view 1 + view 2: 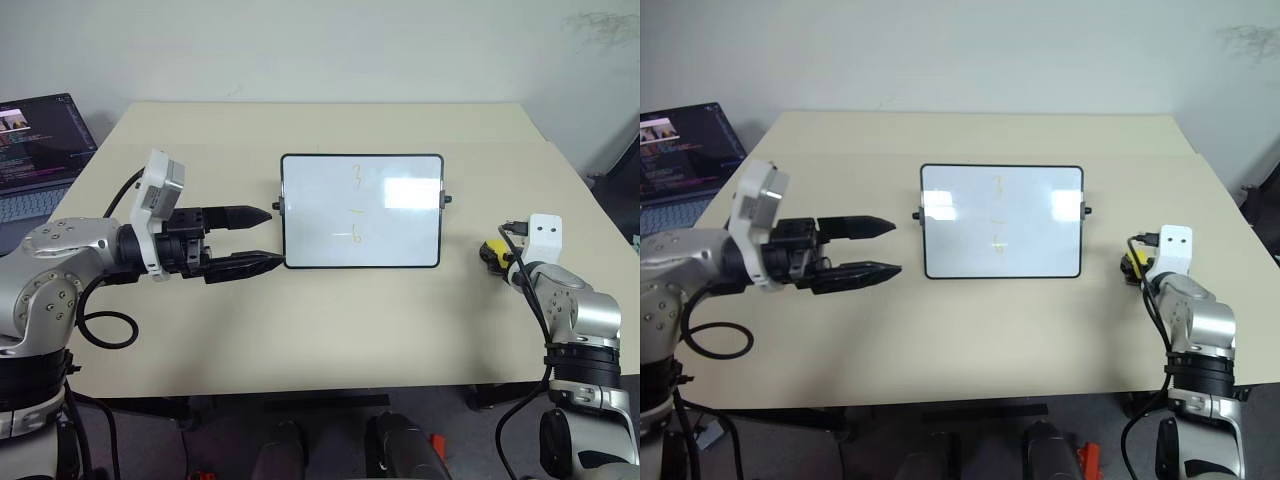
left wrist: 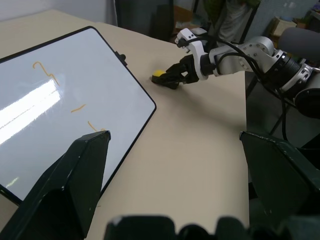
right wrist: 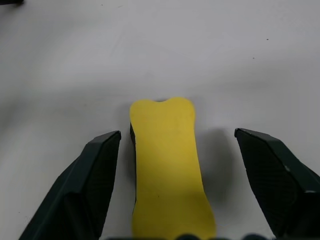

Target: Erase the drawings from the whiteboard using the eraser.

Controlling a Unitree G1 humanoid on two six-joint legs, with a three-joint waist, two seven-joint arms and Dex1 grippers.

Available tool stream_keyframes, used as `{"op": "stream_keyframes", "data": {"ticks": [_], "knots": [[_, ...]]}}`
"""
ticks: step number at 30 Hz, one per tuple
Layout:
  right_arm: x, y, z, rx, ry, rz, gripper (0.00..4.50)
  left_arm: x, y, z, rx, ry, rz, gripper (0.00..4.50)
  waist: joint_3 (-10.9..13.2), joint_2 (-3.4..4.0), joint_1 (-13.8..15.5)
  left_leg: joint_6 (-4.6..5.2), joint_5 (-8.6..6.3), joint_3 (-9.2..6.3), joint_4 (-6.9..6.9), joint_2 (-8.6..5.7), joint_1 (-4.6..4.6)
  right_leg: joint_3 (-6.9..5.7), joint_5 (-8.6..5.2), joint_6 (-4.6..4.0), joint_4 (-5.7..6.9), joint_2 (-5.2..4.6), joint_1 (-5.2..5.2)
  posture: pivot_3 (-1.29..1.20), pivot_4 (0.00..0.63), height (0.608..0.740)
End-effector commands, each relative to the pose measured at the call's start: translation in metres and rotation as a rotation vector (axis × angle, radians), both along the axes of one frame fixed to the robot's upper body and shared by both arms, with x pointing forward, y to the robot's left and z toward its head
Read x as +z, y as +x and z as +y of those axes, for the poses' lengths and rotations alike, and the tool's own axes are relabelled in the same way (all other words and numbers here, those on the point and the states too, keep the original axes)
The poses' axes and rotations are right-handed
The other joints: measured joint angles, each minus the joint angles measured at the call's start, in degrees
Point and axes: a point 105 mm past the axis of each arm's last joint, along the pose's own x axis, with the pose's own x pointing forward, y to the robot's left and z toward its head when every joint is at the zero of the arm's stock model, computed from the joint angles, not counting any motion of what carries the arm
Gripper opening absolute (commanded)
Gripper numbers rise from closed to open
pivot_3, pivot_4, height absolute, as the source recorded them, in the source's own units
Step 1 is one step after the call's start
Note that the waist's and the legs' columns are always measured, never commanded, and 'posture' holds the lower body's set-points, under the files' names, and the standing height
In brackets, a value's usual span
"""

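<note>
The eraser (image 3: 167, 165) lay flat on the tabletop (image 1: 330, 330) near its right edge, yellow face up, with a dark underside showing along one long side. It sat between the two fingers (image 3: 82, 185) of the right gripper (image 2: 172, 78), lengthwise along them, and a gap of bare tabletop showed on each side, so the fingers stood wide and held nothing. One finger was nearer the block than the other; whether it touched the block could not be told.

The whiteboard (image 1: 361, 211) stood in the middle of the tabletop, well apart from the eraser and to its left, with its long sides running parallel to the tabletop's front edge. It had a thin black frame and a small black knob on each short side. The drawings (image 1: 355, 210) were a few faint yellowish strokes near the board's middle: a curl toward the top, a short dash in the centre and another mark toward the bottom.

The left gripper (image 1: 255, 240) hovered just beside the board's left short side, pointing toward it, its black fingers spread wide and empty; the lower fingertip reached about to the frame's bottom left corner.

A laptop (image 1: 35, 150) stood open off the tabletop's far left corner, its screen lit
</note>
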Motion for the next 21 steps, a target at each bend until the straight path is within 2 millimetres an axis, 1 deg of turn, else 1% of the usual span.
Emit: {"op": "stream_keyframes", "data": {"ticks": [1,5,7,8,10,15,21], "knots": [[0.025,0.004,-0.002,0.012,-0.009,-0.081,3.12,0.010,-0.002,-0.003,-0.011,-0.001,-0.056,4.50,0.0,0.00,0.0,0.00,0.00,0.00,0.00,0.00,0.00,0.00,0.00,0.00,0.00,0.00,0.00,0.00,0.150,0.740],[0.023,0.005,-0.003,0.008,-0.013,-0.073,1.74,0.010,-0.001,-0.003,-0.009,-0.002,-0.057,4.50,0.0,0.00,0.0,0.00,0.00,0.00,0.00,0.00,0.01,0.00,0.00,0.00,0.03,0.01,0.00,0.00,0.150,0.740],[0.021,0.005,-0.002,0.010,-0.013,-0.068,1.13,0.010,-0.001,-0.003,-0.006,-0.002,-0.059,4.50,0.0,0.00,0.0,0.00,0.00,0.00,0.01,0.00,0.01,0.00,0.00,0.00,0.03,0.01,0.00,0.00,0.150,0.740],[0.020,0.005,-0.001,0.011,-0.013,-0.065,0.93,0.010,-0.001,-0.003,-0.005,-0.002,-0.060,4.50,0.0,0.00,0.0,0.00,0.00,0.00,0.01,0.00,0.01,0.00,0.00,0.00,0.03,0.01,0.00,0.00,0.150,0.740],[0.018,0.005,0.001,0.017,-0.011,-0.056,0.85,0.010,-0.001,-0.003,-0.003,-0.002,-0.061,4.50,0.0,0.00,0.0,0.00,0.00,0.00,0.03,0.00,0.01,0.00,0.00,0.00,0.04,0.01,0.01,0.00,0.150,0.740],[0.015,0.005,0.004,0.022,-0.009,-0.050,0.84,0.011,-0.001,-0.002,0.003,-0.003,-0.063,4.50,0.0,0.00,0.0,0.00,0.00,0.00,0.07,0.00,0.01,0.00,0.00,0.00,0.08,0.01,0.01,0.00,0.150,0.740],[0.020,0.007,0.003,0.021,-0.011,-0.064,0.84,0.010,-0.001,-0.001,0.011,-0.002,-0.065,4.50,0.0,0.00,0.0,0.00,0.00,0.00,0.27,0.00,0.01,0.00,0.00,0.00,0.24,0.02,0.01,0.00,0.150,0.740]]}}
